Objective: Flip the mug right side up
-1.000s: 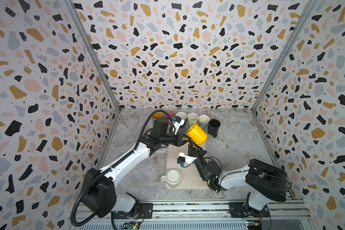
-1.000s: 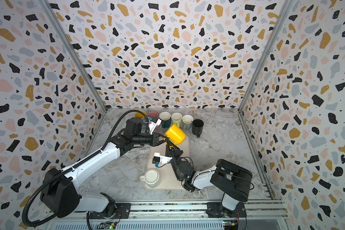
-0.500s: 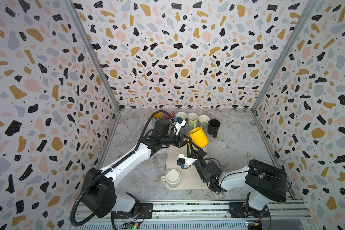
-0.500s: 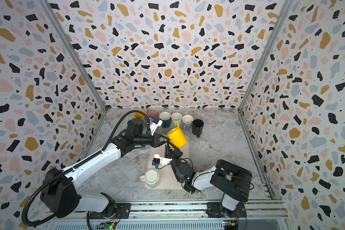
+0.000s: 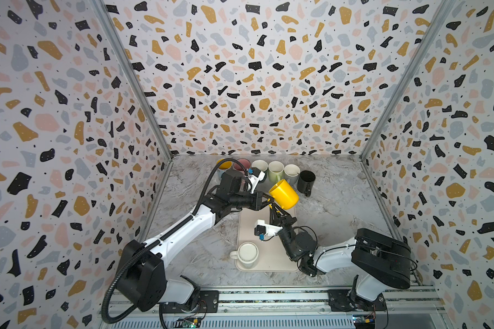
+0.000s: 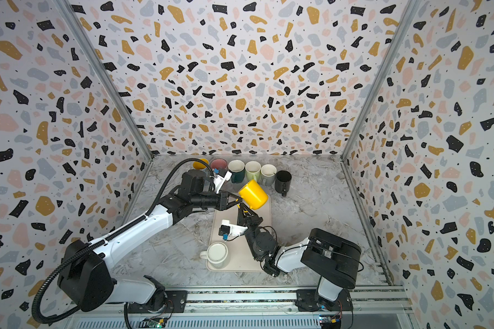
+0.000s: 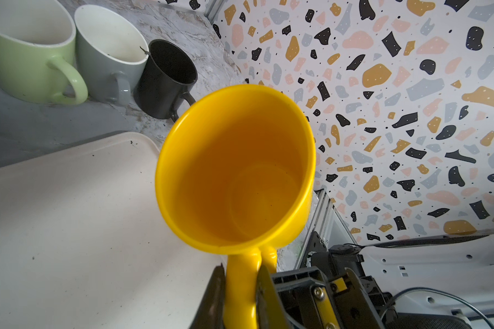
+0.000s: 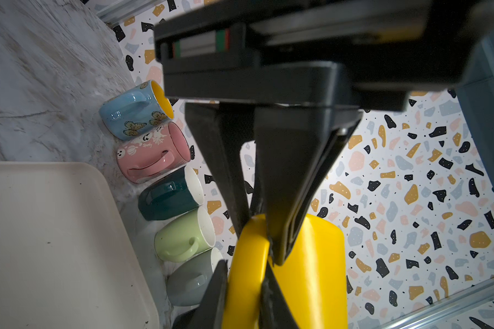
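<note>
The yellow mug (image 5: 284,195) (image 6: 253,195) hangs tilted in the air over the far end of the beige tray (image 5: 268,265) (image 6: 240,263). Its open mouth faces my left wrist camera, which looks into the mug (image 7: 240,171). My left gripper (image 5: 270,199) (image 6: 238,200) (image 7: 240,296) is shut on the mug's handle, coming in from the left. My right gripper (image 5: 275,206) (image 6: 244,208) (image 8: 246,293) reaches up from below and is shut on the same handle. The right wrist view shows the mug's (image 8: 311,270) outer wall.
A white mug (image 5: 247,253) (image 6: 216,253) stands upside down at the tray's near end. A row of several mugs lines the back wall, ending in a black mug (image 5: 305,182) (image 6: 283,181) close behind the yellow one. The enclosure's patterned walls stand on three sides.
The yellow mug has rotated in the air, its mouth turning more upward, with little shift in place. My right gripper stayed at the handle, loosened briefly, then closed on it.
</note>
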You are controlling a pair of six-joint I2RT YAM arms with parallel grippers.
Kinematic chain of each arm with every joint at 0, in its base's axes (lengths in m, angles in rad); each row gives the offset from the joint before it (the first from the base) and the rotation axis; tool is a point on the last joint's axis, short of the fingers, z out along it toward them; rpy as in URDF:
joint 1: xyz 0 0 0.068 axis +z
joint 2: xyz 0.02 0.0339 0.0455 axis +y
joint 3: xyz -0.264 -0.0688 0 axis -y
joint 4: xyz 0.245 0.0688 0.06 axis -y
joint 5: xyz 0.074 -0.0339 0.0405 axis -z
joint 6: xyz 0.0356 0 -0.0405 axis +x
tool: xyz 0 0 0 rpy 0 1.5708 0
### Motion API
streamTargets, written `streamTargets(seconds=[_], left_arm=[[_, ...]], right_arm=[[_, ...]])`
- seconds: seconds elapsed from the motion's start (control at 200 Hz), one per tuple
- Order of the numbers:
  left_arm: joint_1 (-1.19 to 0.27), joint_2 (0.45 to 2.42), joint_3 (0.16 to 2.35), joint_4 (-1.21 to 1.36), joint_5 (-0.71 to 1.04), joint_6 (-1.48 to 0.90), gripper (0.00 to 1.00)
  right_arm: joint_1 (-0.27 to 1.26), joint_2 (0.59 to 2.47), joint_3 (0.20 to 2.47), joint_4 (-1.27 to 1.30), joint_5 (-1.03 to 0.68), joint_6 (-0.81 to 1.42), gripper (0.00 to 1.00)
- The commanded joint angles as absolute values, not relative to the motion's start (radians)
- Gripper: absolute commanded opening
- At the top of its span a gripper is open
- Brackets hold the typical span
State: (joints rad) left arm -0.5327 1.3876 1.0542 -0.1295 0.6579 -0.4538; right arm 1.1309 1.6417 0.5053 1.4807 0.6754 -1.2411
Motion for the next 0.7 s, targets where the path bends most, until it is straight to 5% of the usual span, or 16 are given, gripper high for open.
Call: streamTargets(seconds=[0.0, 0.255, 0.491, 0.696], left_arm=[[-0.518, 1.397, 1.032, -0.131, 0.689, -0.39, 0.0], [-0.522, 1.415, 1.033, -0.174, 0.733, -0.367, 0.33], [-0.525, 1.436, 1.031, -0.19, 0.779, -0.359, 0.34], [-0.546, 1.455, 1.008, -0.12, 0.847, -0.408, 0.18]], right_arm=[[1.129, 1.571, 0.519, 1.875, 0.658, -1.237, 0.0], [1.142, 1.578, 0.511, 1.877, 0.612, -1.274, 0.0], [1.159, 1.584, 0.505, 1.878, 0.586, -1.308, 0.0], [1.176, 1.599, 0.508, 1.878, 0.563, -1.326, 0.0]])
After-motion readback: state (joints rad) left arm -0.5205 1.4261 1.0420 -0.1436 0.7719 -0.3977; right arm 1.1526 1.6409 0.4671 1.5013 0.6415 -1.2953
